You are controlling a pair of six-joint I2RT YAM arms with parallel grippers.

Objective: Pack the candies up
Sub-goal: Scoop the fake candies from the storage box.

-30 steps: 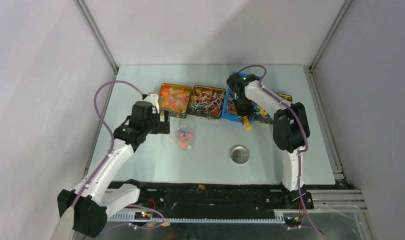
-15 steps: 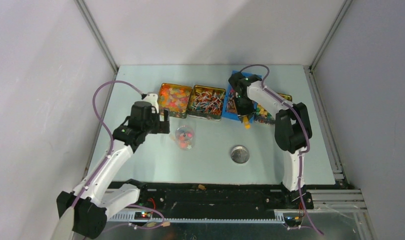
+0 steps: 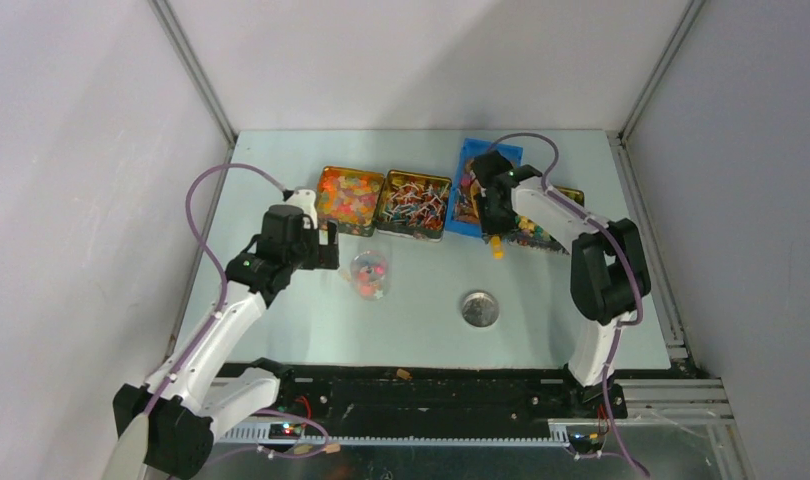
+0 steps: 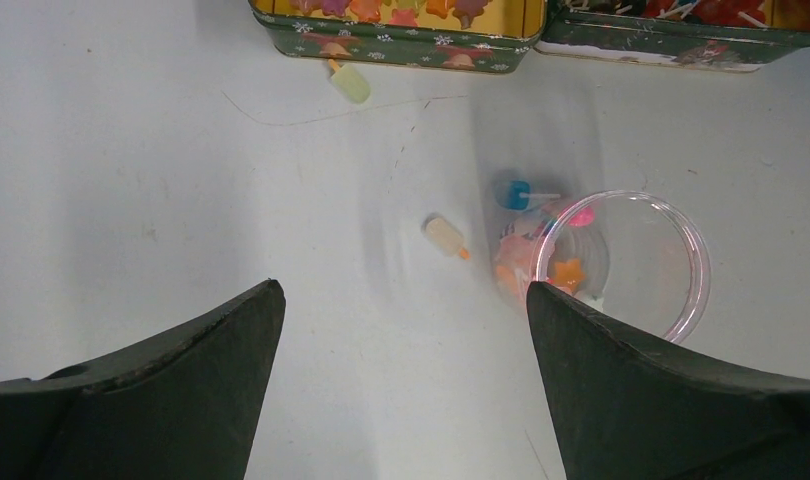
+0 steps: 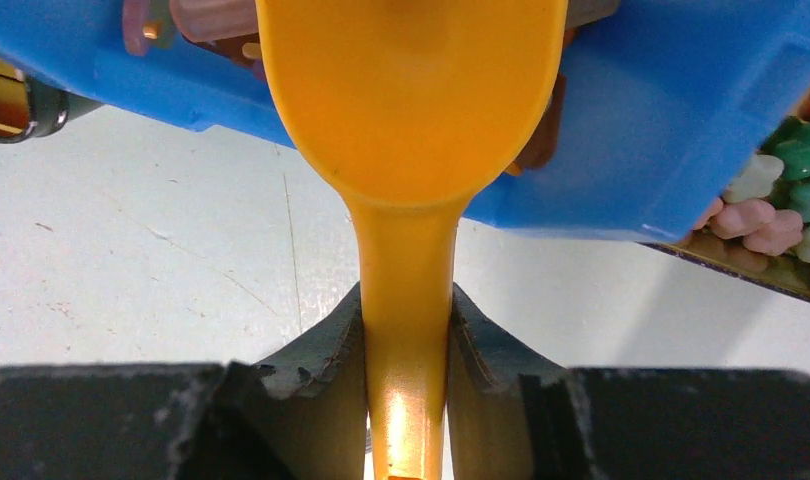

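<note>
The right claw [image 5: 406, 320] was closed tightly on the handle of the orange scoop [image 5: 411, 100]. The bowl of the scoop lay over the near edge of the blue tray [image 5: 661, 150], which stood behind the clear cup [image 4: 696, 270] and to its right. No sweet could be seen in the bowl. The left claw [image 4: 403, 290] hung wide open and empty, just left of the cup.

The candies [image 4: 566, 272] were in several places. A few lay inside the cup, two loose pieces lay on the table left of the cup, and most were in the tins [image 3: 350, 197] and the tray behind it.

The step in hand seemed to be filling the scoop. To do it well, the right arm should push the bowl low into the sweets and lift it level. It should then carry it slowly over the middle of the cup before tipping. The left claw could steady the cup, because it looked light.
</note>
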